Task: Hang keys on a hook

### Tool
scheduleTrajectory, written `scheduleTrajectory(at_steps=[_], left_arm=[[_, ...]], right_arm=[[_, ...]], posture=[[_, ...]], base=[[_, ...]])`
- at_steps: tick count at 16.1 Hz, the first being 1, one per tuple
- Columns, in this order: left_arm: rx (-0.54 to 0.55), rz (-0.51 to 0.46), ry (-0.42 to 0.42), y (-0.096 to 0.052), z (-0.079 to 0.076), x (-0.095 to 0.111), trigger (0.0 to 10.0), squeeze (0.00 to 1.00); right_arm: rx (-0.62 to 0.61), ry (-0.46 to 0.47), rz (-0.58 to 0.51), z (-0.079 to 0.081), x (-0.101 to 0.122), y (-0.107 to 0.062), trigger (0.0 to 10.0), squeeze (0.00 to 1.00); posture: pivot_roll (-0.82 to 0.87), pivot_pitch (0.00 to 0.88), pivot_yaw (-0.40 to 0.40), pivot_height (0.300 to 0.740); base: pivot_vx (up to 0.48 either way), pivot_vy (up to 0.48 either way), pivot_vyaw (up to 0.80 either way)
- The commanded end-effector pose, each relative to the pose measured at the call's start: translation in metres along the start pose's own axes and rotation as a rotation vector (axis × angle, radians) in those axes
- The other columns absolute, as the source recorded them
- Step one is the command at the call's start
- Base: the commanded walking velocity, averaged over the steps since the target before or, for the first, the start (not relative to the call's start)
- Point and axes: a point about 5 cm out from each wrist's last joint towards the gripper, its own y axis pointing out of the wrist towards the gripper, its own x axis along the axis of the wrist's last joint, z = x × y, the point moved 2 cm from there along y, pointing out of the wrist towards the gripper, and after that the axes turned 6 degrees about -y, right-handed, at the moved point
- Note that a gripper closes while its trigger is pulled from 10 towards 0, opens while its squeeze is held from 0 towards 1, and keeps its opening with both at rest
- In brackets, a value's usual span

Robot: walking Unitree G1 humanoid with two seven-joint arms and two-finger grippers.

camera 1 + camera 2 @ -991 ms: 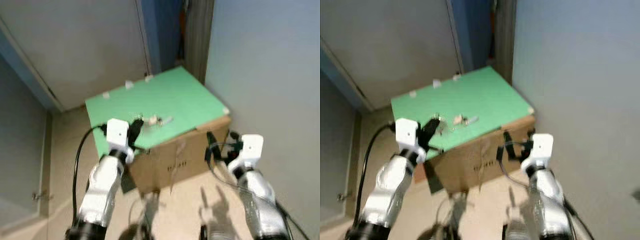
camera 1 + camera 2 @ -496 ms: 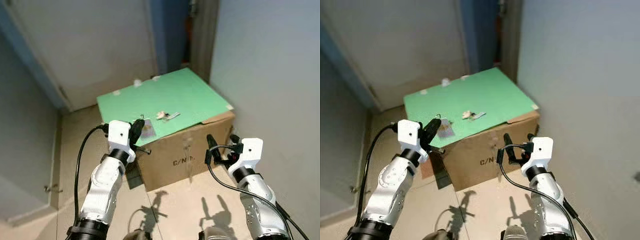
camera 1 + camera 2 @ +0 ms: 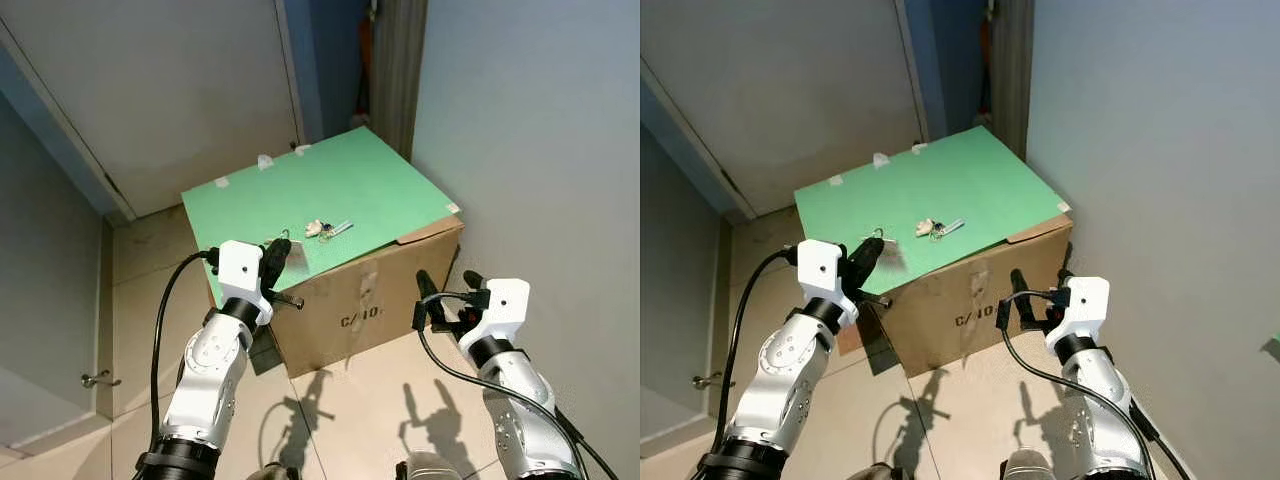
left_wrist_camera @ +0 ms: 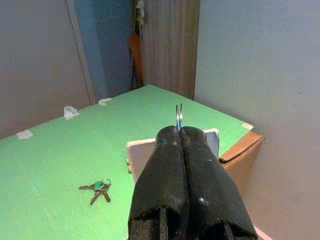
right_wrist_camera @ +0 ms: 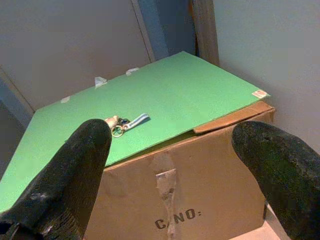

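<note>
Green sheet point(image 3: 340, 190) tops cardboard box point(image 3: 370, 310); left gripper point(image 3: 277, 255) pinches flat card point(image 4: 145, 152); right gripper point(image 3: 445, 292) spread; keys point(image 3: 328, 228) lie loose.

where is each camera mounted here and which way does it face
Left eye view: on the head, looking forward and down at the cardboard box with its green sheet; both silver arms show.
Right eye view: same scene, its stereo twin.
Left wrist view: along the left gripper, shut on a key ring, over the sheet.
Right wrist view: along the right gripper, fingers wide apart, facing the box's front.
Shared: all four catch the keys lying on the sheet.
</note>
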Motion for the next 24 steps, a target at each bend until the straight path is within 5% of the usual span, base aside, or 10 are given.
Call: scheduleTrajectory(at_steps=[1, 19, 24], left_arm=[[0.016, 0.012, -0.002, 0.0009, 0.0051, 0.0, 0.0, 0.0], [0.014, 0.015, -0.013, 0.0029, 0.0024, -0.0008, 0.0, 0.0], [0.009, 0.036, 0.016, 0.0018, 0.0068, -0.0044, 0.0, 0.0]], right_arm=[[0.01, 0.003, -0.002, 0.0036, 0.0018, 0.0017, 10.0, 0.0], [0.017, -0.023, 0.032, 0.0061, -0.0041, 0.0005, 10.0, 0.0], [0.027, -0.011, 0.025, 0.012, -0.0038, 0.0004, 10.0, 0.0]], posture=[[-0.27, 0.0, 0.142, 0.713], [-0.28, 0.004, 0.145, 0.713], [-0.27, 0.013, 0.143, 0.713]], base=[[0.0, 0.0, 0.0], [-0.225, 0.0, 0.0], [0.0, 0.0, -0.69]])
